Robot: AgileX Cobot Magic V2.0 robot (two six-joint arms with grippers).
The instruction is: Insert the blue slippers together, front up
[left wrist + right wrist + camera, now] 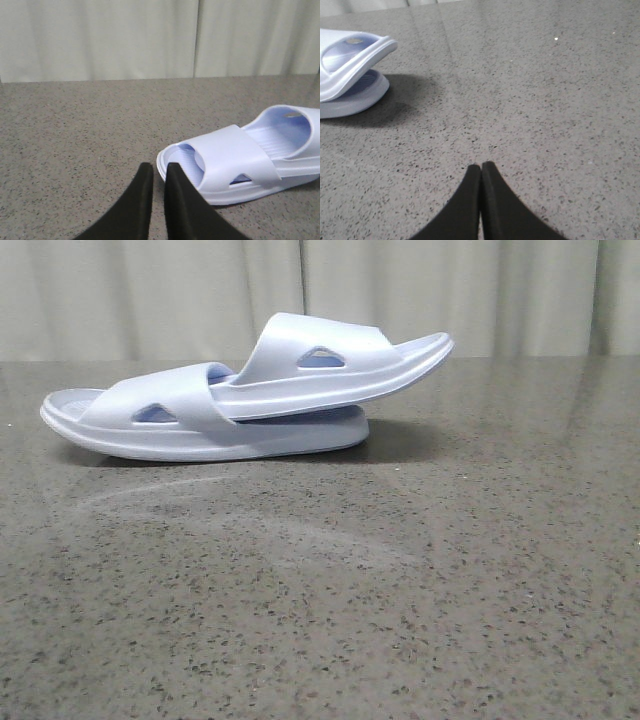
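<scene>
Toward ten o'clock on the speckled grey stone table, the blue slippers (pale moulded foam, triangular strap cutouts) lie nested, upper one tilted; left gripper nearly closed, right gripper closed, both empty.

Ahead of my hands: speckled grey stone tabletop, glossy, soft glare; beyond it, pale pleated curtain.

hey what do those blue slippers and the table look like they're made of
The blue slippers: likely one-piece moulded foam or soft rubber, matte, with rounded edges, ribbed footbeds and no seams. The table: speckled grey stone or stone-look composite, smooth and semi-gloss, faintly reflecting the curtain.
</scene>
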